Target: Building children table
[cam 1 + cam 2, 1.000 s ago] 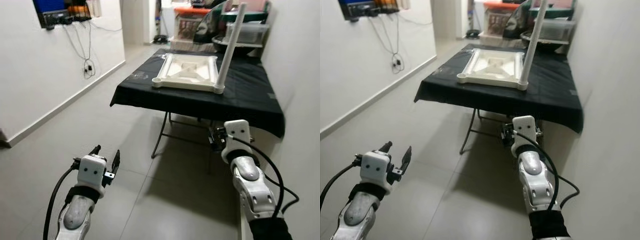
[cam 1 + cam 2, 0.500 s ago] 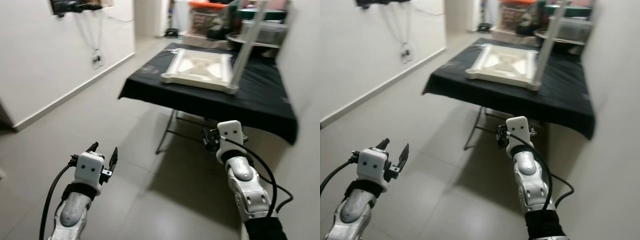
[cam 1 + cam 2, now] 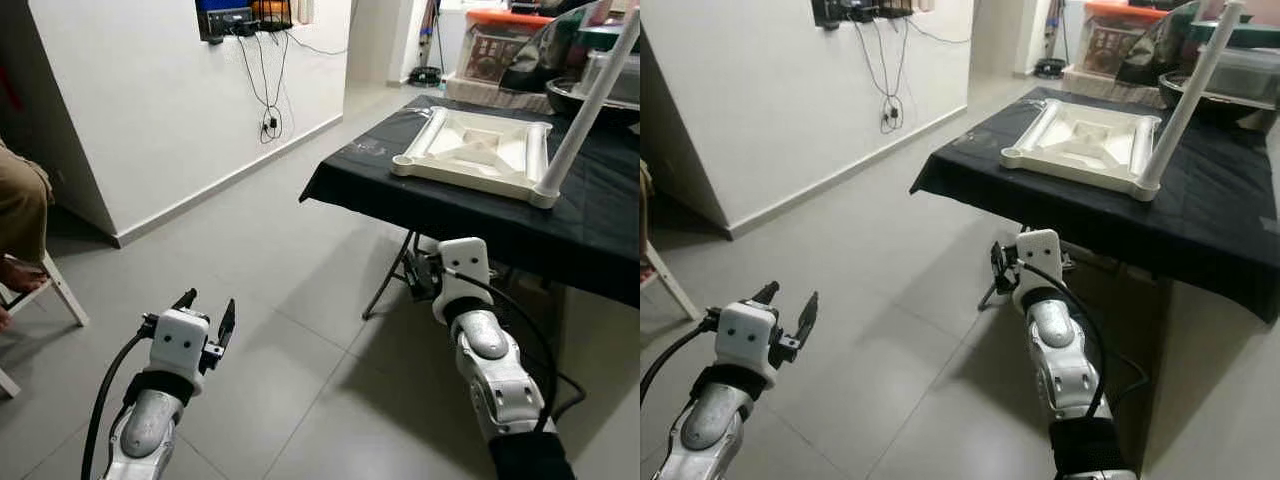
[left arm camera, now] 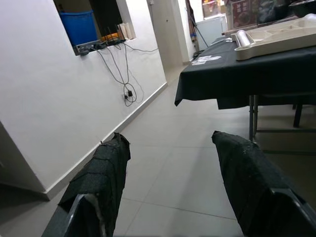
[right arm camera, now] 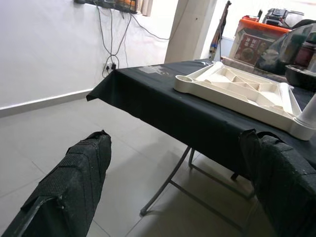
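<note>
A white plastic children's table top (image 3: 480, 150) lies upside down on a table draped in black cloth (image 3: 400, 195). One white leg (image 3: 590, 100) stands upright at its near right corner. My left gripper (image 3: 210, 302) hangs low over the grey floor, open and holding nothing; in the left wrist view its fingers (image 4: 106, 168) are spread wide. My right gripper (image 3: 415, 278) is below the black table's front edge, pointing at it. The right wrist view has its fingers (image 5: 79, 173) apart and empty, with the table top (image 5: 237, 91) ahead.
A person's leg and foot (image 3: 18, 225) rest on a white chair (image 3: 62, 292) at the far left. A white wall with hanging cables (image 3: 268, 120) runs along the left. Folding metal legs (image 3: 388, 285) stand under the black table. Storage boxes (image 3: 495, 50) crowd the back.
The whole picture has shifted, so the camera has turned left: the black table now sits further right and a seated person has come into view. Both grippers stay open and low.
</note>
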{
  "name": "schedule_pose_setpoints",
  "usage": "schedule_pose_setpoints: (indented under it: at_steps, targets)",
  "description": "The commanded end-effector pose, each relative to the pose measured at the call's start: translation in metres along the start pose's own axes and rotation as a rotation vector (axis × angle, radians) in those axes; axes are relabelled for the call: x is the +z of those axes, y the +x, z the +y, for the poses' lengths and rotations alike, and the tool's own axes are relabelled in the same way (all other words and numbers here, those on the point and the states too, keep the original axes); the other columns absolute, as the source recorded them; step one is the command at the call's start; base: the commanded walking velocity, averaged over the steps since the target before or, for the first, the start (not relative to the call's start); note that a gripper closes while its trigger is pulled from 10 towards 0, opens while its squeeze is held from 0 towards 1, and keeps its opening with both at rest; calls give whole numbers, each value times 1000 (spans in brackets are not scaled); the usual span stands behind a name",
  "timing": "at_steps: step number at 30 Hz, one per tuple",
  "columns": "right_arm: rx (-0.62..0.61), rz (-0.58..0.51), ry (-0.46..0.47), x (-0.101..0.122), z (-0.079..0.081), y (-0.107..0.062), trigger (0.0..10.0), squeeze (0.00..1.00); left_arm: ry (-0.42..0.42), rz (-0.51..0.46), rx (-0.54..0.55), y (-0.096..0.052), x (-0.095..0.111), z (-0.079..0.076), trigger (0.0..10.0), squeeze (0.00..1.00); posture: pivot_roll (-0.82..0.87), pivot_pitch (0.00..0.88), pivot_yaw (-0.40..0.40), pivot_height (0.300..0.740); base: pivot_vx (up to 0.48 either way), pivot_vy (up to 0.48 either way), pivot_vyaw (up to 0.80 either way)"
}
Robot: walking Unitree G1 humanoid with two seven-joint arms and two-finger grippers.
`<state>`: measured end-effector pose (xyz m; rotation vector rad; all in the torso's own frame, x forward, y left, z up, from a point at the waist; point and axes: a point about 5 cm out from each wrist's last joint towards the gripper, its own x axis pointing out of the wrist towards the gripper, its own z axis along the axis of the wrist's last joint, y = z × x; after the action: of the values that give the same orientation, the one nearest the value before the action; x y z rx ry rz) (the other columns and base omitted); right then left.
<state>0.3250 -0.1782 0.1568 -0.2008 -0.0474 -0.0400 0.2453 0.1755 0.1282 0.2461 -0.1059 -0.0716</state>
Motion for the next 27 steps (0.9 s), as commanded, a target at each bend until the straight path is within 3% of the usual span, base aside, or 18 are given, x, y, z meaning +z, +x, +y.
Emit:
schedule_pose_setpoints:
  at_steps: [1, 7, 27]
  targets:
    - [-5, 5, 9, -3, 1, 0, 10000, 0, 3, -12, -25, 0, 2, -2, 10000, 0, -45, 0, -74, 740, 0, 0, 0]
    - [-9, 9, 10, -5, 1, 0, 10000, 0, -10, -21, -46, 0, 3, -5, 10000, 0, -45, 0, -72, 740, 0, -215, 0]
    - [-24, 40, 16, -11, -4, 2, 10000, 0, -21, -37, -56, 0, 4, -8, 10000, 0, -49, 0, -75, 740, 0, 0, 0]
